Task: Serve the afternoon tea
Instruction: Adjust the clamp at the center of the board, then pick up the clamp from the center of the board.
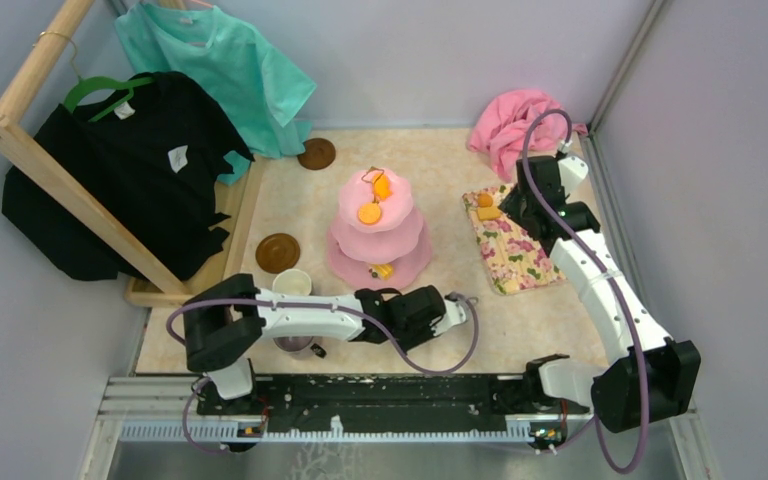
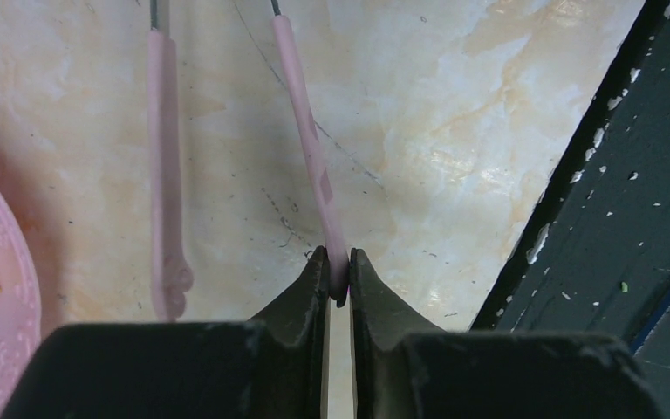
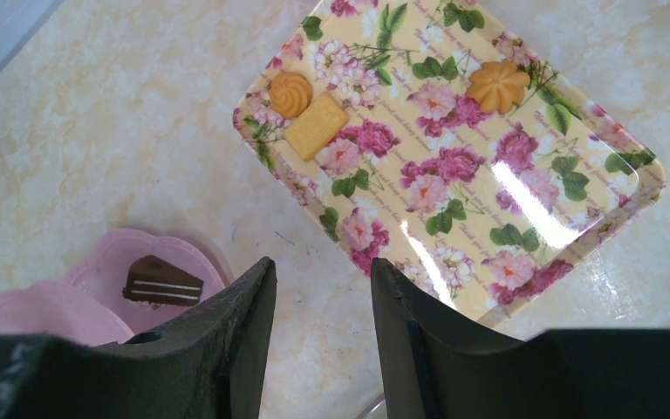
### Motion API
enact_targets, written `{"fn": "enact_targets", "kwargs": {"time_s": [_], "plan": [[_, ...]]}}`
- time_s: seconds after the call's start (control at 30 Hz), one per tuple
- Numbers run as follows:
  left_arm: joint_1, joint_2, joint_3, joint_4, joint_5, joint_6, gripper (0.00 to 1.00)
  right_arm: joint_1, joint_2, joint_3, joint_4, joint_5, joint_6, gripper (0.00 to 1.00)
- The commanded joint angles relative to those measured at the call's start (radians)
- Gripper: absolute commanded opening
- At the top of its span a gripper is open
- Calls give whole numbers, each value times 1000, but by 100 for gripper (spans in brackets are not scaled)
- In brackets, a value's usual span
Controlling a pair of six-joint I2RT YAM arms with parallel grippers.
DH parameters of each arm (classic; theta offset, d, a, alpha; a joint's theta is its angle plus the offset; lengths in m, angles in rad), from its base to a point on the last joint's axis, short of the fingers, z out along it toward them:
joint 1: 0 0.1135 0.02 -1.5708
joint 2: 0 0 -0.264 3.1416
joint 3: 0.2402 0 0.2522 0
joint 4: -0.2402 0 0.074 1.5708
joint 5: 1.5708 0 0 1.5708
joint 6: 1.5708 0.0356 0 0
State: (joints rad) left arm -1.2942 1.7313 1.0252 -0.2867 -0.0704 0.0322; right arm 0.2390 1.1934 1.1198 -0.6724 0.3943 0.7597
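Note:
The pink three-tier cake stand [image 1: 378, 225] stands mid-table with orange snacks [image 1: 369, 213] on its tiers and a yellow one [image 1: 383, 270] on the lowest. My left gripper [image 2: 338, 262] lies low in front of it, shut on the end of a thin pink utensil [image 2: 310, 140]; a second pink utensil [image 2: 164, 175] lies beside it. My right gripper [image 3: 318, 266] hovers open and empty over the edge of the floral tray [image 3: 523, 201], which holds three cookies [image 3: 316, 127]. A brown cake slice [image 3: 162, 281] sits on a pink tier. A white mug [image 1: 292, 283] and a brown saucer [image 1: 278, 252] are at the left.
A second brown saucer [image 1: 317, 153] lies at the back. A pink cloth [image 1: 515, 120] is heaped in the far right corner. A wooden rack [image 1: 70, 190] with a black and a teal shirt fills the left side. The dark base rail [image 2: 628, 218] runs close to my left gripper.

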Motion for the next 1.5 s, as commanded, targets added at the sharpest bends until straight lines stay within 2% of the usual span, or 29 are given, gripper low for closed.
{"fn": "enact_targets", "kwargs": {"time_s": [0.0,0.17,0.33,0.57,0.83,0.9,0.97,1.07,1.27,1.47], "plan": [[-3,-36,36,-32,-62,81,0,-11,-25,12,51,-1,-8,44],[-3,-64,1,-24,-137,198,0,-11,-18,30,51,15,-35,44],[-3,-91,-36,-14,-153,288,0,-11,-2,55,47,35,-77,44],[-3,-132,-73,-19,-78,397,1,-11,6,58,53,27,-146,44],[-3,-94,-36,-83,-14,483,3,-11,-2,48,63,16,-171,44],[-1,-78,-19,-100,-15,484,8,-11,-2,45,65,10,-174,44],[2,-66,-6,-105,-32,466,18,-10,-1,40,65,8,-176,44],[8,-51,6,-115,-34,439,22,-11,-2,37,68,7,-179,44],[9,-56,0,-96,-52,424,44,-10,0,35,73,0,-182,45],[9,-78,11,-79,-107,412,55,-11,-8,38,74,3,-201,45]]}}
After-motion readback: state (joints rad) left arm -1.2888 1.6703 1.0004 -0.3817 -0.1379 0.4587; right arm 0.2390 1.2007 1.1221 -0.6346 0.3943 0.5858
